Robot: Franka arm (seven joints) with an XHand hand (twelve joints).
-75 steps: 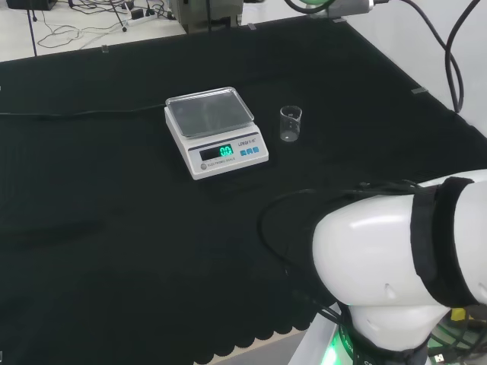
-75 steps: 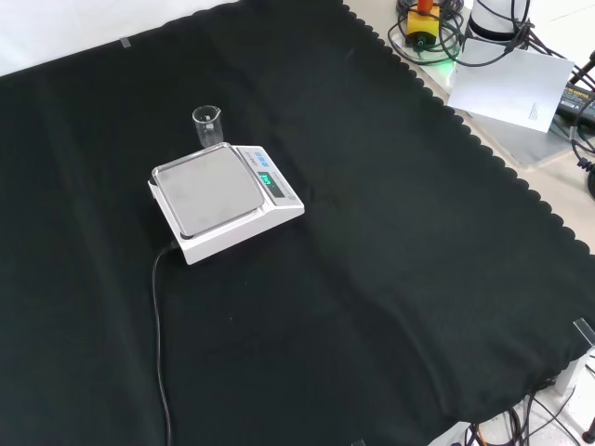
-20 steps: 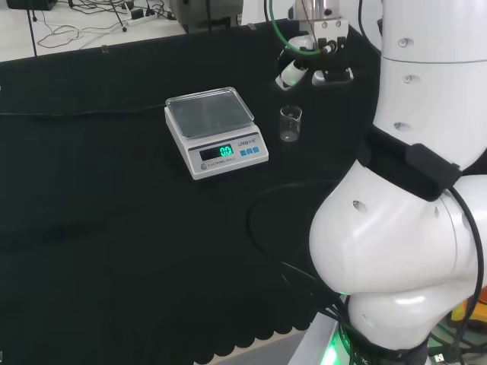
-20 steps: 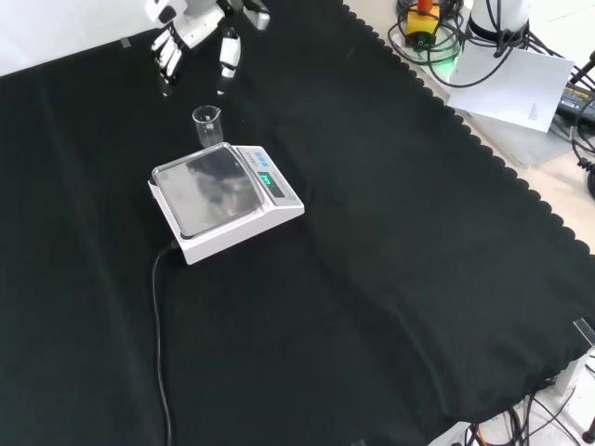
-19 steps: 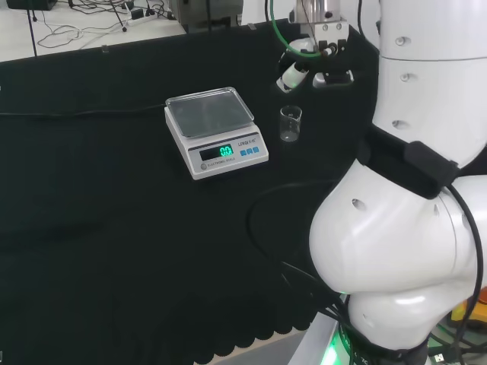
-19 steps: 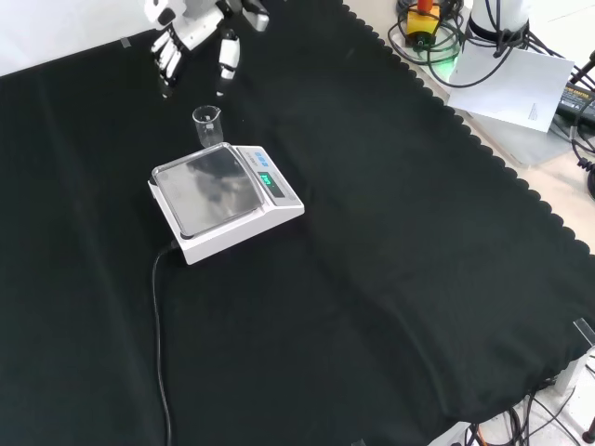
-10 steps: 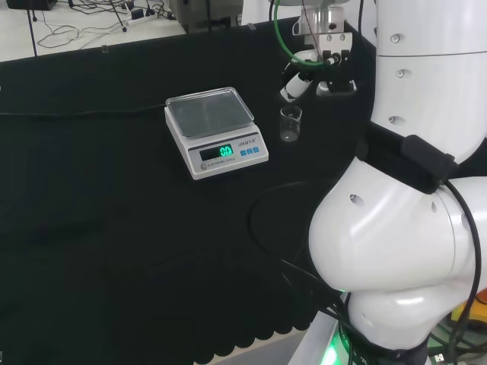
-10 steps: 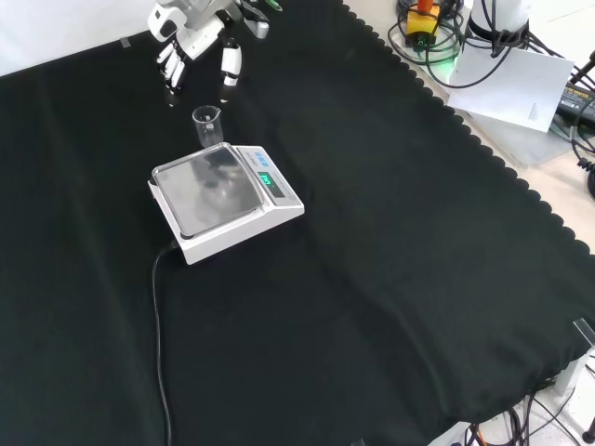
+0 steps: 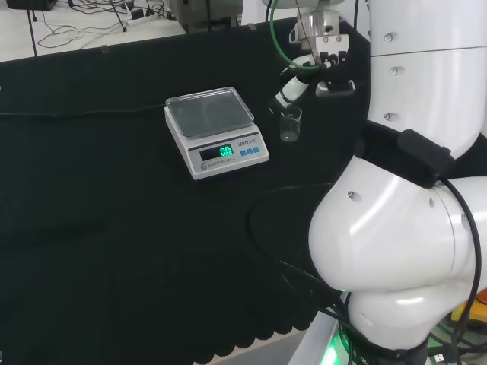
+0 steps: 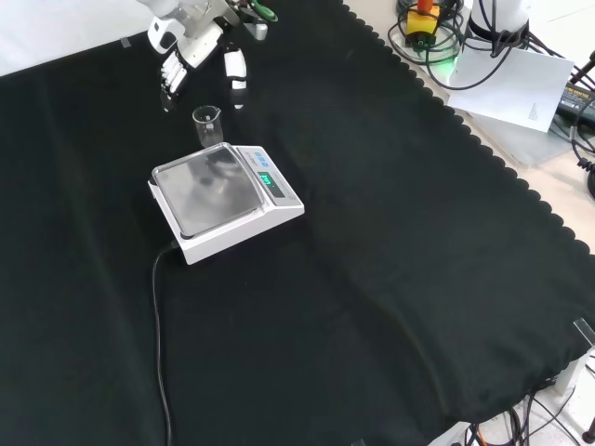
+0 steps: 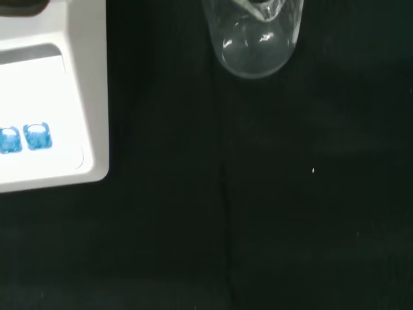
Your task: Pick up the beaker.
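Since half a second ago the hand (image 10: 200, 42) has dropped lower and come closer to the beaker (image 10: 206, 125), while the beaker and the digital scale (image 10: 223, 200) stand exactly where they did. In the front view the hand hangs just above and beyond the beaker, its fingers (image 10: 170, 82) and thumb (image 10: 236, 72) spread straight down on either side of the glass rim, touching nothing. It is open and empty.

The small clear beaker stands upright on the black cloth (image 10: 390, 232), just beside the scale's display end; in the head view it sits just right of the scale (image 9: 217, 131), with the hand (image 9: 304, 72) right above it. The wrist view looks down at the beaker (image 11: 253, 35), which appears empty, with the scale's white corner (image 11: 55, 116) nearby.

This looks like the approach step, with the grasp not yet made. The next move probably calls for a further descent until fingers and thumb bracket the glass wall, then a close around it, keeping clear of the scale so neither is nudged.
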